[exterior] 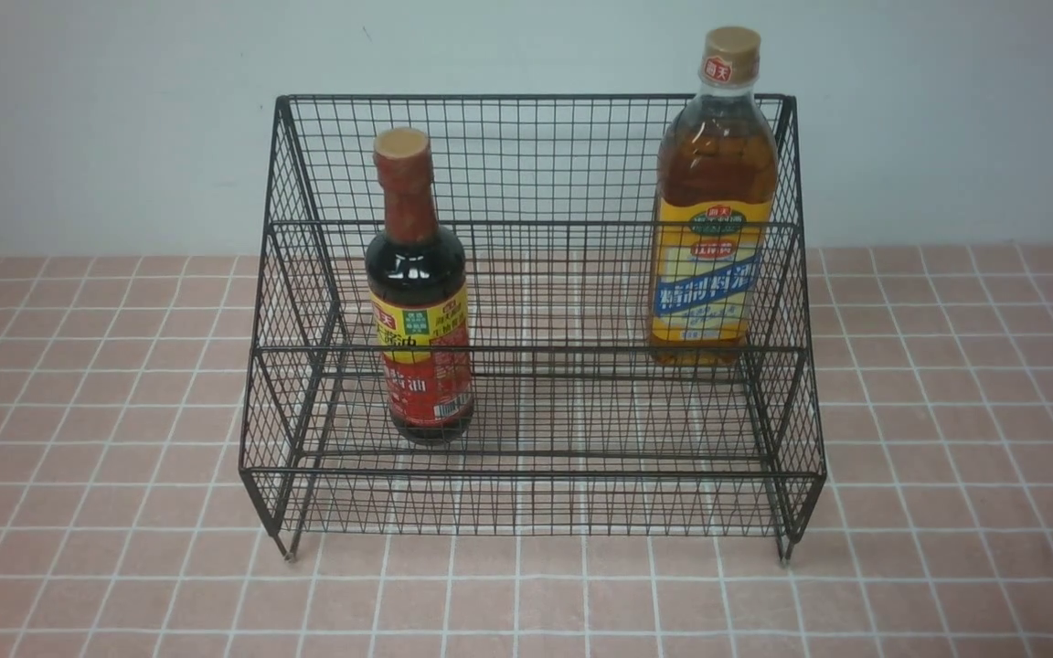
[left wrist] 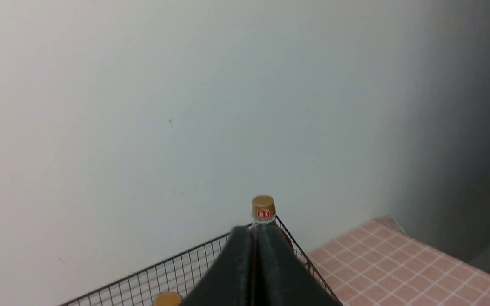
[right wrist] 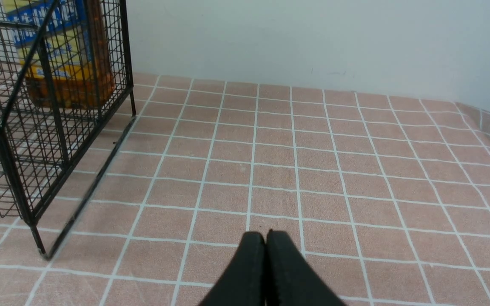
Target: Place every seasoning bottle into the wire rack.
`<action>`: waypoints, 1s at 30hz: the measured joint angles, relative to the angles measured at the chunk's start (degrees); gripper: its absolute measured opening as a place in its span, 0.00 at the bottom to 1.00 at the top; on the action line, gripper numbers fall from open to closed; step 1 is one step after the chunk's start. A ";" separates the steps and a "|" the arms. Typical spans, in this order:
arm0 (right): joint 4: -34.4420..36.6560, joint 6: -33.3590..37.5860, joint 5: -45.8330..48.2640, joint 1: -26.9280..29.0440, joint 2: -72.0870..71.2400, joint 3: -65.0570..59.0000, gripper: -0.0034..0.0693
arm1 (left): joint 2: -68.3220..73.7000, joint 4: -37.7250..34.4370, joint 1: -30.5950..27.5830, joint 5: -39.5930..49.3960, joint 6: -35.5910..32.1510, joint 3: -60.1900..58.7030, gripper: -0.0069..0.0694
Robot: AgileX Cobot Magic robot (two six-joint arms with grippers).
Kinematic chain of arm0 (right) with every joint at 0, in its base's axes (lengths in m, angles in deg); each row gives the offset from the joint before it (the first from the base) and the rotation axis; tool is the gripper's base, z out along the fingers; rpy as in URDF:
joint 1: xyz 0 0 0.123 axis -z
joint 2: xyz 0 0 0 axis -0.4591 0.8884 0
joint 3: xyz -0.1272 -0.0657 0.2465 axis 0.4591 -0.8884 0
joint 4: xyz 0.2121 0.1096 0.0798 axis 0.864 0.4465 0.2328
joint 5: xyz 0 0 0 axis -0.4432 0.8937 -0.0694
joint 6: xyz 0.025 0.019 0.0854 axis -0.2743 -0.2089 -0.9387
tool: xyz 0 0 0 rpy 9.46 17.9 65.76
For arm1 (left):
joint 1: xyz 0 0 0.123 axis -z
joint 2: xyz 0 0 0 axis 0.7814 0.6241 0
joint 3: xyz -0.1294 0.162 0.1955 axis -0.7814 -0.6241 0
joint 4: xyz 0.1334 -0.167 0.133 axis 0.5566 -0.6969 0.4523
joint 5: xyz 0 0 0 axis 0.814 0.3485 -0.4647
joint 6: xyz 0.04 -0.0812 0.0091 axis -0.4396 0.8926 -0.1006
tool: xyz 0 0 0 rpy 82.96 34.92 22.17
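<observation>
The right gripper [right wrist: 266,233] is seen with its jaws pressed together above the pink tiled table [right wrist: 313,170], nothing held between them. The wire rack [right wrist: 36,127] is set near the wall, and the amber bottle [right wrist: 64,55] is seen upright behind its side mesh.

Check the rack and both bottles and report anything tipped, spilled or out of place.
Nothing stands out. The dark bottle stands upright on the lower tier of the rack, the amber bottle upright on the upper tier. Both are capped, with no spill visible.
</observation>
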 joint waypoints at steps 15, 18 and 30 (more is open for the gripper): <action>0.00 0.00 0.00 0.00 0.00 0.00 0.03 | -22.43 12.38 -5.21 -7.55 6.05 -28.57 0.08; 0.00 0.00 0.00 0.00 0.00 0.00 0.03 | -27.32 13.81 -10.27 -9.55 6.42 -39.62 0.08; 0.00 0.00 -0.04 0.00 0.00 0.00 0.03 | -34.37 14.57 -20.63 -9.32 7.41 -65.53 0.08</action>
